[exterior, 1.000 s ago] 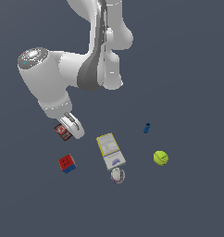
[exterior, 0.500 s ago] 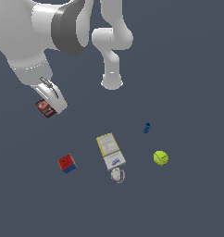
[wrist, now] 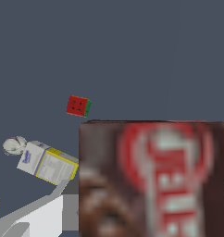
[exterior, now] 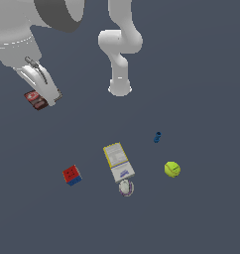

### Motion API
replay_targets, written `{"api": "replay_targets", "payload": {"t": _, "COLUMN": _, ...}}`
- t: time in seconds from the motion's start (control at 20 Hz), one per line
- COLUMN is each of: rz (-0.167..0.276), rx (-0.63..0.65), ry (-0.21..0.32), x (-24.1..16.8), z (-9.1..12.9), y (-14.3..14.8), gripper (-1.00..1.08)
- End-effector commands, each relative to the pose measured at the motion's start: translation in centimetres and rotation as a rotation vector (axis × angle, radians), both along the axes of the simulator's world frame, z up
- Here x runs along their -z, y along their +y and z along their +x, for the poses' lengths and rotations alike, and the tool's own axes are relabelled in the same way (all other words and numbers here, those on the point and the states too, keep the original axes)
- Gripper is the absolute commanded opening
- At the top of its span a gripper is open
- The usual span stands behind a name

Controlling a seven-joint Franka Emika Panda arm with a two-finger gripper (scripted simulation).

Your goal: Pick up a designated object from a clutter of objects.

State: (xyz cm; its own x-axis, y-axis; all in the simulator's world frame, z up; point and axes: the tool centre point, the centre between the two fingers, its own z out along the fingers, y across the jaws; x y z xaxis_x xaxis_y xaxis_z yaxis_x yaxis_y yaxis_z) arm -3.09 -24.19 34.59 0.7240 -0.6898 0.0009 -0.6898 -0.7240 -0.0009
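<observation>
White and grey, the robot arm's pincer is clamped on the small flat dark-brown packet with a red label, holding it in the air at the exterior view's left, well apart from the clutter on the dark counter: the yellow-white-blue flat box, red-and-blue cube, yellow-green ball, whitish round item and small blue cylinder.
</observation>
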Motion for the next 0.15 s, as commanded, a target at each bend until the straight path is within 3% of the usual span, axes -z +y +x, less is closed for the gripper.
{"api": "replay_targets", "payload": {"t": 0.0, "rz": 0.000, "rx": -0.001, "ry": 0.001, "x": -0.51, "z": -0.16, "y": -0.20, "gripper": -1.00}}
{"api": "replay_targets", "payload": {"t": 0.1, "rz": 0.000, "rx": -0.001, "ry": 0.001, "x": -0.61, "z": -0.18, "y": -0.25, "gripper": -1.00}}
